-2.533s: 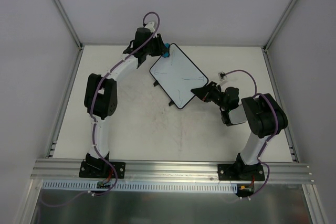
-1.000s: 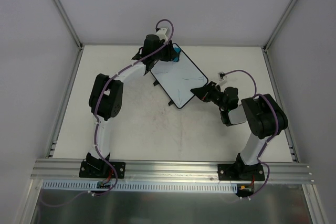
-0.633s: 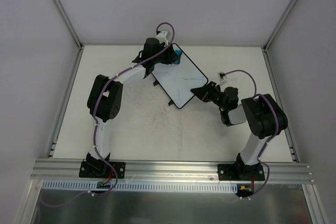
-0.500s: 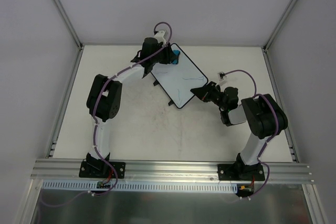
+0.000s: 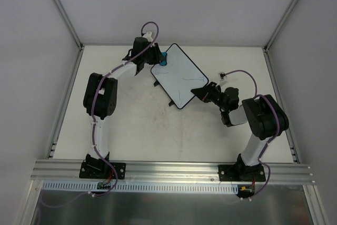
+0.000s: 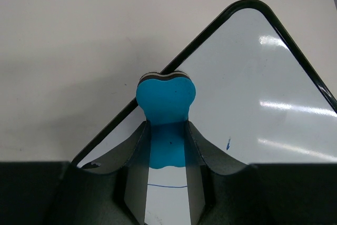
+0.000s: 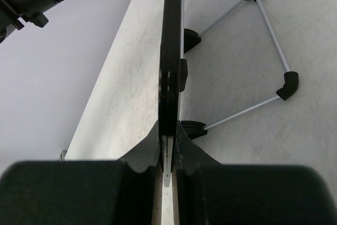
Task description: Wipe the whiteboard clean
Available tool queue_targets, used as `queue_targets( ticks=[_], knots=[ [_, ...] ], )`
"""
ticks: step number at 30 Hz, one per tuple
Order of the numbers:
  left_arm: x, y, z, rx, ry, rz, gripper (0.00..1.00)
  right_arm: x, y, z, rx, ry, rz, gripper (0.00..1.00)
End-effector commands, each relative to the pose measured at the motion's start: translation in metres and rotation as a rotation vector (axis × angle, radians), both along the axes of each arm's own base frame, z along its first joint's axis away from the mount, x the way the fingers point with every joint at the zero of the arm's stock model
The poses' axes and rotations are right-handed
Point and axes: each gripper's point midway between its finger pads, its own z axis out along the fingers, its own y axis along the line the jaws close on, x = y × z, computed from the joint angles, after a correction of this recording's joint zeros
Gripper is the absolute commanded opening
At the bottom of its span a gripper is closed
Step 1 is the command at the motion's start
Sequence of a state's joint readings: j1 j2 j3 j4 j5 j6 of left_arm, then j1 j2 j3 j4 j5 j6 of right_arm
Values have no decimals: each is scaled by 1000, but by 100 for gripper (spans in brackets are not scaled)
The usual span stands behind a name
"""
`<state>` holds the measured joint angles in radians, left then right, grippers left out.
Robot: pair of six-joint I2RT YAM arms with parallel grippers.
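Note:
The whiteboard lies turned like a diamond at the back of the table, white with a thin black rim. Faint pen lines remain on it: a thin blue line and a short blue mark. My left gripper is shut on a small blue eraser, which rests on the whiteboard just inside its upper-left rim. My right gripper is shut on the board's right corner. In the right wrist view the board stands edge-on between my right gripper's fingers.
A silver wire stand with black ends sticks out from under the board. Black tabs poke out at its lower-left edge. Enclosure walls and a front rail bound the table.
My left gripper has swept the eraser from the board's far corner leftward and a little nearer along the upper-left edge. The right gripper and the board have stayed put.

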<state>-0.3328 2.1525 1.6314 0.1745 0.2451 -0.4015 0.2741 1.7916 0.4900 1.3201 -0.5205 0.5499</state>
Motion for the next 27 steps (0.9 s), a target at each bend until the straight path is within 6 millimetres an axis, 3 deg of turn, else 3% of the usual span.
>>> queue_targets(
  ticks=[1,7,16,27],
  knots=[
    [-16,-19,-18,4,49,-68,0,1,12,32,-13,-163,48,0],
    [-35,-41,3,-27,-44,-150,0,1,12,31,-13,-161,49,0],
    [-71,-74,16,-12,-131,-270,0,1,13,32,-13,-163,51,0],
    [-106,-111,10,81,-210,-410,0,1,13,32,-12,-163,52,0]
  ],
)
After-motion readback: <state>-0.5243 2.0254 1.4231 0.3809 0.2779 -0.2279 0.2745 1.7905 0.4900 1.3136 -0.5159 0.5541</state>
